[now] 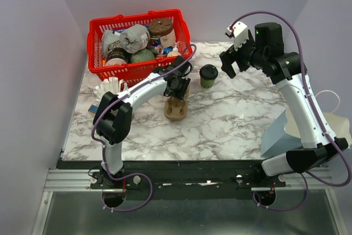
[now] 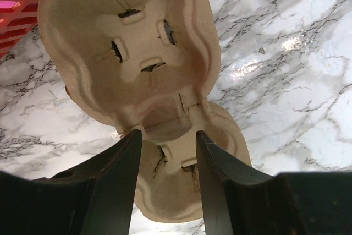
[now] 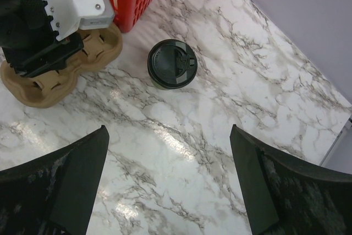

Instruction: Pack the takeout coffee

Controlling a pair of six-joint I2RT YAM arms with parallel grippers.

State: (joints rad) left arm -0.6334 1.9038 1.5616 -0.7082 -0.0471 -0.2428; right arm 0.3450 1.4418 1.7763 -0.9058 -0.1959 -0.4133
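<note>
The takeout coffee (image 1: 208, 75), a small green cup with a black lid, stands upright on the marble table, right of the brown cardboard cup carrier (image 1: 176, 107). In the right wrist view the coffee (image 3: 171, 64) sits ahead of my right gripper (image 3: 169, 130), which is wide open, empty and above bare table. My right gripper (image 1: 228, 64) hovers just right of the cup. My left gripper (image 1: 179, 87) is on the carrier. In the left wrist view its jaws (image 2: 168, 136) are part open at the carrier's (image 2: 126, 42) raised middle; both cup holes are empty.
A red basket (image 1: 96, 28) full of packets and jars stands at the back left, close behind the carrier. A cup of white stirrers (image 1: 110, 87) stands at the left. A grey-blue bag (image 1: 278, 133) and a white object (image 1: 336, 125) lie at the right edge.
</note>
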